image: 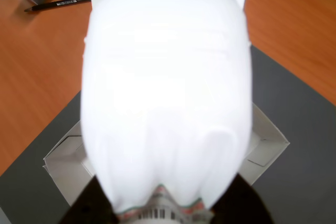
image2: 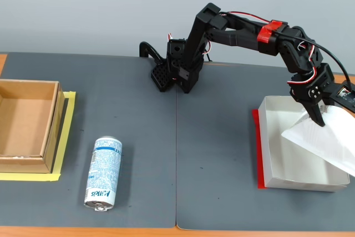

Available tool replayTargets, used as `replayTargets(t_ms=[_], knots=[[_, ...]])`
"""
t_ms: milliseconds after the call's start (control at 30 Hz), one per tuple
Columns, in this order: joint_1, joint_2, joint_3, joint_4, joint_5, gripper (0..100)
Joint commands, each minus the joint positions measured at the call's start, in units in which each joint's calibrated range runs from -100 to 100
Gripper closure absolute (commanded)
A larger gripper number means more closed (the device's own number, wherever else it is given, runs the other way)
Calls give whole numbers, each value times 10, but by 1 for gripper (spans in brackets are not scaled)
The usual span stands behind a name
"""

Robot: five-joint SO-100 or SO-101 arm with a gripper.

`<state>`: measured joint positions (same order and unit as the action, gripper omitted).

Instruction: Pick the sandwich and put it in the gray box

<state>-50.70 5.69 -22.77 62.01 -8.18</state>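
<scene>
In the fixed view the gripper [image2: 320, 116] pinches the sandwich [image2: 321, 140] tilted above the right side of the gray box [image2: 270, 165], so on release it may catch the right wall and tip out.

The white sandwich [image: 167, 93] fills the wrist view above the gray box [image: 65, 163].
</scene>
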Motion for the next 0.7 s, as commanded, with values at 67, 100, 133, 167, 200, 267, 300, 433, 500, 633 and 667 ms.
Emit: replayTargets(t_ms=[67,100,133,167,200,267,300,433,500,633,667], knots=[[-1,-16,-29,-3,2,79],[-1,-16,-29,-3,2,74],[-1,-16,-29,-3,2,69],[-1,-17,-29,-3,2,66],[-1,-17,-29,-3,2,64],[-1,-17,-29,-3,3,64],[-1,-17,-29,-3,3,65],[-1,-17,-31,-3,3,65],[-1,-18,-31,-3,3,65],[-1,-18,-31,-3,3,65],[-1,-18,-31,-3,3,65]])
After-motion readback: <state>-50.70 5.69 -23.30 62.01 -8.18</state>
